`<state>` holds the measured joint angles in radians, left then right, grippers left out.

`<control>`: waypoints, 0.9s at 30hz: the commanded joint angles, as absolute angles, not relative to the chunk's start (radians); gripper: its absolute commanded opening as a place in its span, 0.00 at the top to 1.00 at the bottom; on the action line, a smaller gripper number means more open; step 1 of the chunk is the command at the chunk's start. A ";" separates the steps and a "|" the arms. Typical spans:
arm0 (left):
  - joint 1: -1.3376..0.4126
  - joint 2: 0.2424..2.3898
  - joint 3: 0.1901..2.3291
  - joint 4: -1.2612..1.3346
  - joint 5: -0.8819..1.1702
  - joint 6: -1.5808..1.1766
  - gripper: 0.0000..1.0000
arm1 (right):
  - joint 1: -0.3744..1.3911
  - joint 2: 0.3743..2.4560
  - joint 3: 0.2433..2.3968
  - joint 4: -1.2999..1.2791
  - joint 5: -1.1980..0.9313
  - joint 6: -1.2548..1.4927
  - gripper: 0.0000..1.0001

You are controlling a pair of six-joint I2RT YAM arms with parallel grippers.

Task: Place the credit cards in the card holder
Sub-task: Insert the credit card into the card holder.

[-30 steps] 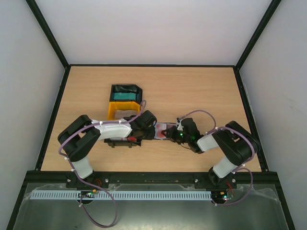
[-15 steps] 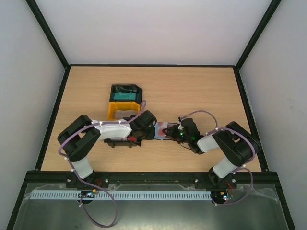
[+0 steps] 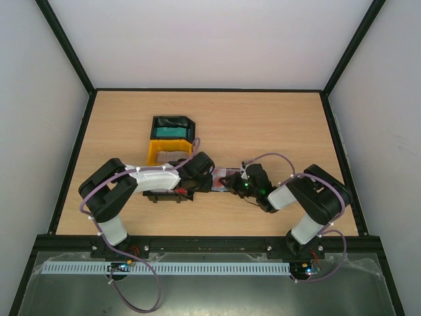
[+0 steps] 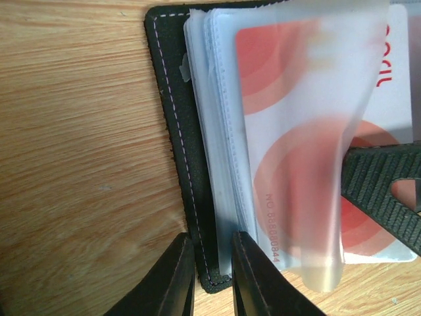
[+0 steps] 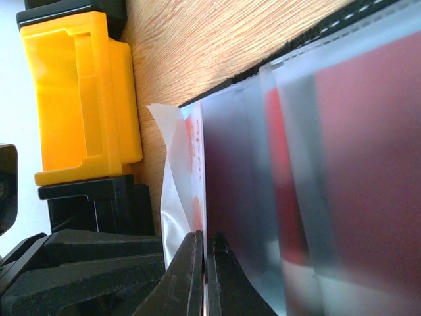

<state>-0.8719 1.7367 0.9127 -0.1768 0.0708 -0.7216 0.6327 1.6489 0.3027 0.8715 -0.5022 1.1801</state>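
The card holder [image 3: 222, 176] lies open on the table between my two grippers. In the left wrist view its black stitched cover [image 4: 172, 131] and clear inner sleeves show. My left gripper [image 4: 212, 240] is shut on the cover's edge and also shows from above [image 3: 209, 179]. A red-and-white credit card [image 4: 309, 131] lies partly inside a clear sleeve. My right gripper [image 5: 204, 238] pinches that card's edge [image 5: 197, 158], and from above its fingers are over the holder's right part. Teal credit cards [image 3: 170, 131] sit in a black tray.
A yellow tray [image 3: 168, 153] with pale cards stands behind my left gripper and shows in the right wrist view [image 5: 79, 99]. A black tray [image 3: 163, 195] lies under my left forearm. Black frame rails [image 3: 210, 90] border the table.
My right gripper has moved a little left toward the card holder with the red-and-white card. My left arm has stayed still.
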 commanded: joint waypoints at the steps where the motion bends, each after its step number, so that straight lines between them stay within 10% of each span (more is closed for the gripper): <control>1: -0.876 1.737 0.890 -0.212 0.092 -0.717 0.80 | 0.644 1.624 0.282 0.804 -0.504 1.172 0.98; 12: -0.875 1.738 0.894 -0.214 0.091 -0.717 0.80 | 0.649 1.669 0.288 0.850 -0.515 1.199 0.93; 21: -0.876 1.725 0.913 -0.225 0.126 -0.707 0.80 | 0.650 1.519 0.258 0.737 -0.418 1.217 0.59; 27: -0.876 1.724 0.927 -0.230 0.126 -0.698 0.80 | 0.654 1.491 0.281 0.642 -0.370 1.202 0.53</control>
